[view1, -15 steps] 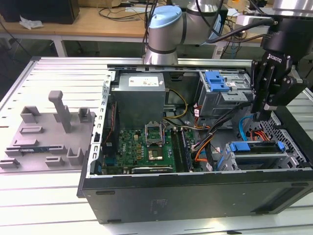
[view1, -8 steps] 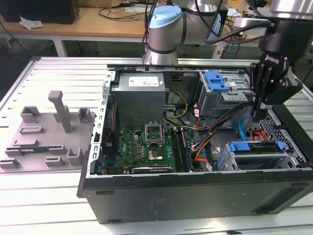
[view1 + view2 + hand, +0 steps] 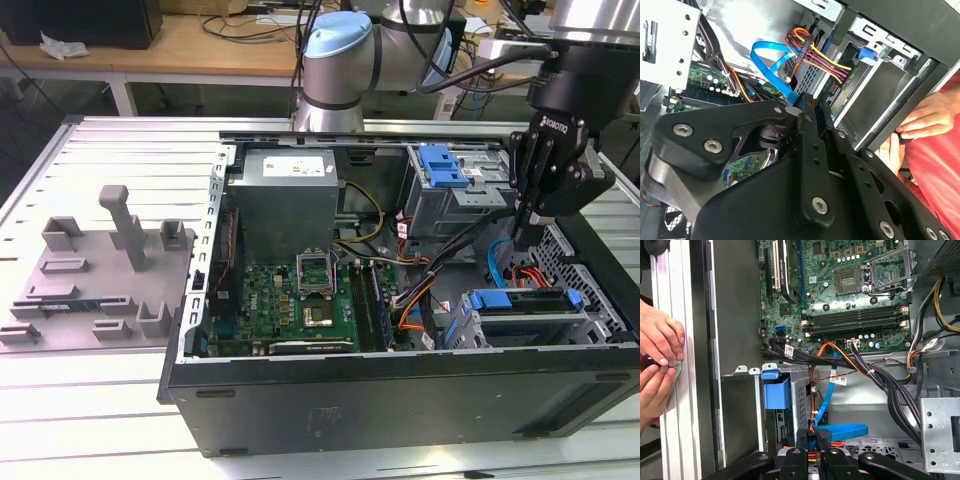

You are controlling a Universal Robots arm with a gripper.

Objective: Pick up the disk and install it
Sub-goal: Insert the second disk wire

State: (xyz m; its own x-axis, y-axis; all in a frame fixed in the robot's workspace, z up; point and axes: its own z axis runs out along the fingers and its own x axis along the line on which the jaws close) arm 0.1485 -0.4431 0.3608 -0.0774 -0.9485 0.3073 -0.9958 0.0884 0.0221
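Even overhead light is washing the whole scene, and the ribbed metal tabletop is glaring pale along its far edge. The open computer case is sitting darker inside, with soft shadows. In the second wrist view the black gripper is looking soft, blurry up close.

wooden bench at back, cables on it | ribbed metal table | even light

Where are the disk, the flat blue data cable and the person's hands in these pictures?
disk [image 3: 525, 303]: exterior view, on its blue carrier's top edge.
flat blue data cable [image 3: 840, 430]: first wrist view, on the loop's lower run.
person's hands [image 3: 660, 337]: first wrist view, on the upper hand's back.
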